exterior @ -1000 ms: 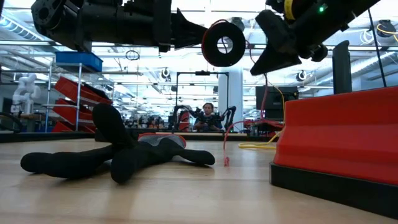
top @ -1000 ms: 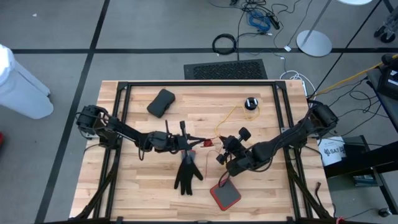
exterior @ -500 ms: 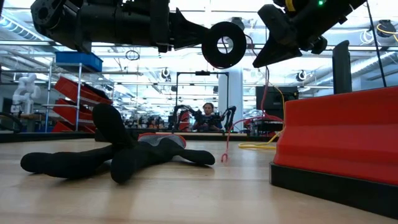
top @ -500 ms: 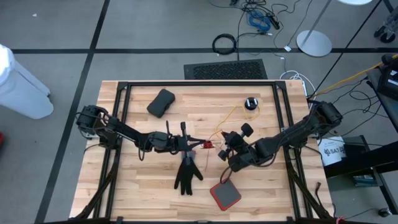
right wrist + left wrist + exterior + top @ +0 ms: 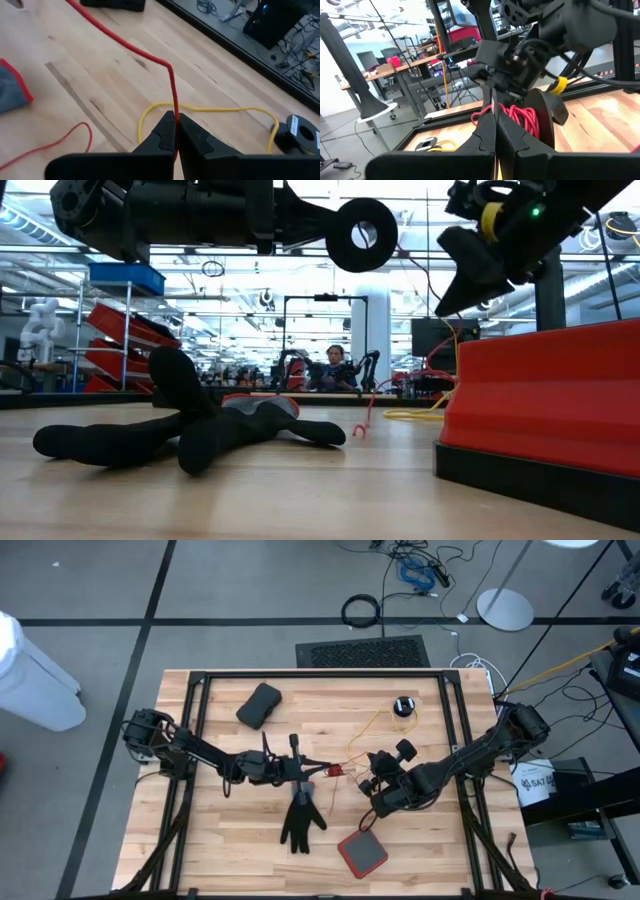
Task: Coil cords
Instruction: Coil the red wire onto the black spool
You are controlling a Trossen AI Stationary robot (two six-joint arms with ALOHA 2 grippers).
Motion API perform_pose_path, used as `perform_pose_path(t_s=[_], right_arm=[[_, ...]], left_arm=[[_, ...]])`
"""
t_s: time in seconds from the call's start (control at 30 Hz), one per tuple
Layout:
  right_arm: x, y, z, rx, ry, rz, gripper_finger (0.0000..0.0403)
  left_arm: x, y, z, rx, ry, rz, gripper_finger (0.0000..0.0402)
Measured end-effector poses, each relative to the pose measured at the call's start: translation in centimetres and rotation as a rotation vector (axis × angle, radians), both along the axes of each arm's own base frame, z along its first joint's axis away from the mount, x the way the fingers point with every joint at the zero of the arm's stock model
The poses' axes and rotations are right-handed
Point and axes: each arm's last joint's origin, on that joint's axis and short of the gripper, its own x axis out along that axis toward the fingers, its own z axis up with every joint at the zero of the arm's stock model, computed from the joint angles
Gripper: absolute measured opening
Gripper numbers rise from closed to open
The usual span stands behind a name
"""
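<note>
The right gripper [image 5: 175,131] is clamped on a red cord [image 5: 125,45], held slack above the table [image 5: 230,840] for winding. The left gripper [image 5: 494,131], mid-table, is clamped on the reel [image 5: 361,235]. A yellow cord [image 5: 210,109] lies below.

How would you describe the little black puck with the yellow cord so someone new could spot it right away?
Start at the wooden table and look toward its far edge, on the right arm's side. There a small black round puck lies flat, with a thin yellow cord running from it toward the middle. The dark pouch on the same edge is larger, not round, and has no cord.
</note>
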Motion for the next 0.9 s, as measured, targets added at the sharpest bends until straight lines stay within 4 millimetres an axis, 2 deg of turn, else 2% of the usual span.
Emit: perform_pose_path(t_s=[0.2, 0.33, 0.6, 0.9], right_arm=[[-1.0, -0.5, -1.7, 0.035, 0.021, -0.026, 0.0000], [-0.7, -0.4, -2.8, 0.080, -0.047, 0.000, 0.0000], [2.8, -1.2, -2.9, 0.103, -0.160, 0.129, 0.0000], [5.7, -2.1, -4.7, 0.111, -0.242, 0.182, 0.0000]], left_arm=[[0.0, 0.0, 0.0, -0.014, -0.005, -0.005, 0.0000], [0.0, 0.1, 0.3, -0.029, -0.029, -0.002, 0.0000], [0.0, 0.9, 0.9, -0.066, -0.099, 0.037, 0.0000], [0.1, 2.4, 1.1, -0.070, -0.116, 0.138, 0.0000]])
